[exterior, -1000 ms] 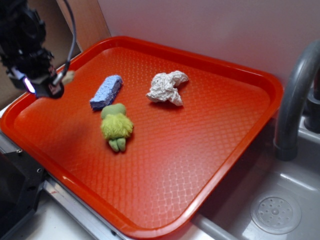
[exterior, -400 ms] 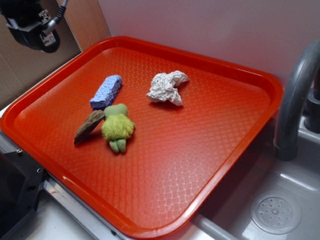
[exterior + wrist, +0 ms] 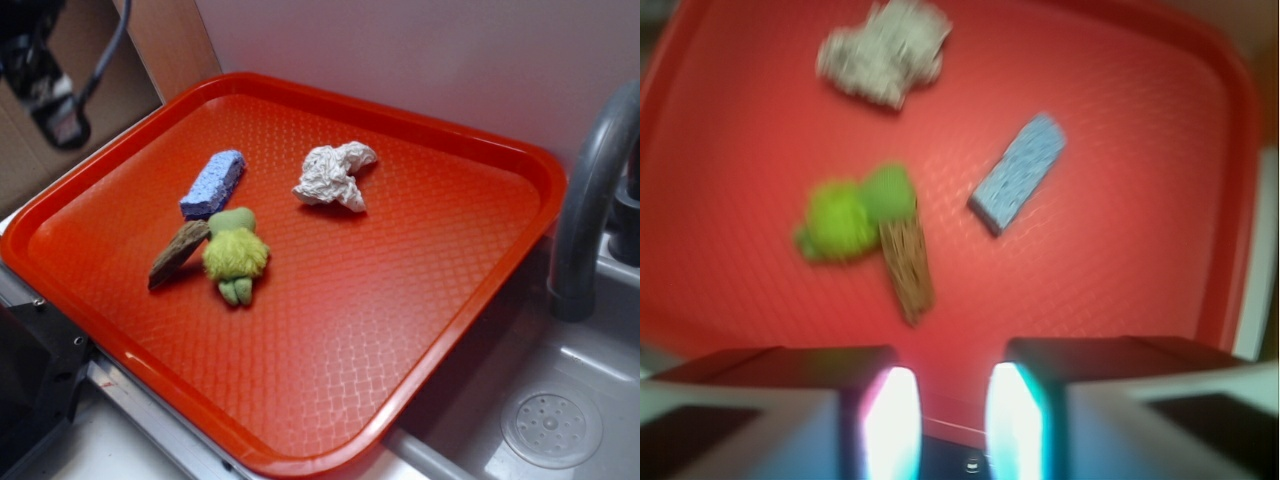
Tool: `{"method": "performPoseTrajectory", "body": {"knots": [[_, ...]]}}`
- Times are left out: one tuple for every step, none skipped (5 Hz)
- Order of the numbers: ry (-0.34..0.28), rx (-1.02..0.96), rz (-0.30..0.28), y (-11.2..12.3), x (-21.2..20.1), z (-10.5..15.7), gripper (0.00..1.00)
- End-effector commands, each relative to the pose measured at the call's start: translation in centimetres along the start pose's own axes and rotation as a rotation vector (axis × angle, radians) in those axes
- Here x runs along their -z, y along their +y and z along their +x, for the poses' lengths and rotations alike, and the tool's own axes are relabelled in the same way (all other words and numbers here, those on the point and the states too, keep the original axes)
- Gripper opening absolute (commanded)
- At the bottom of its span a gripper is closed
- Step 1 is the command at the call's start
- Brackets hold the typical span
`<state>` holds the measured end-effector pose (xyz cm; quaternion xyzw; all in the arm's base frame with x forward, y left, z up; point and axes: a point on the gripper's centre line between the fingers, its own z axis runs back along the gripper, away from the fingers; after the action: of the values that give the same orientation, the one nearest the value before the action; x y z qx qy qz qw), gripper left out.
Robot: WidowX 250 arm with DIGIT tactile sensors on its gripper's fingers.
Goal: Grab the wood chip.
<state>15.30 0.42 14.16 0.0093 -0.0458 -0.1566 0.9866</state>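
Observation:
The wood chip (image 3: 178, 253) is a flat brown sliver lying on the red tray (image 3: 420, 300), its far end touching the green plush toy (image 3: 233, 255). In the wrist view the wood chip (image 3: 907, 265) points toward the camera, ahead of my gripper (image 3: 950, 425) and slightly left of the gap between the fingers. That gripper stands open with only the tray's edge and a dark surface beyond it showing between its glowing pads (image 3: 890, 425). From outside, my gripper (image 3: 62, 120) is a blurred dark shape high over the tray's left rim, well apart from the chip.
A blue sponge (image 3: 212, 184) lies just behind the chip, and a crumpled white paper wad (image 3: 335, 175) sits mid-tray. A grey faucet (image 3: 590, 200) and a sink with its drain (image 3: 550, 428) are to the right. A wall backs the tray.
One second ago the gripper hung low over the tray's left side and no chip lay on the tray. The chip now lies by the plush, and the gripper is higher and further left.

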Motion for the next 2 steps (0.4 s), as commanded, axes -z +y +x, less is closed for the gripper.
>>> {"method": "performPoseTrajectory", "body": {"knots": [[-0.044,0.404,0.03,2.8,5.4,-0.1,1.0],[-0.128,0.349,-0.045,1.7,7.1,0.9,1.0]]}}
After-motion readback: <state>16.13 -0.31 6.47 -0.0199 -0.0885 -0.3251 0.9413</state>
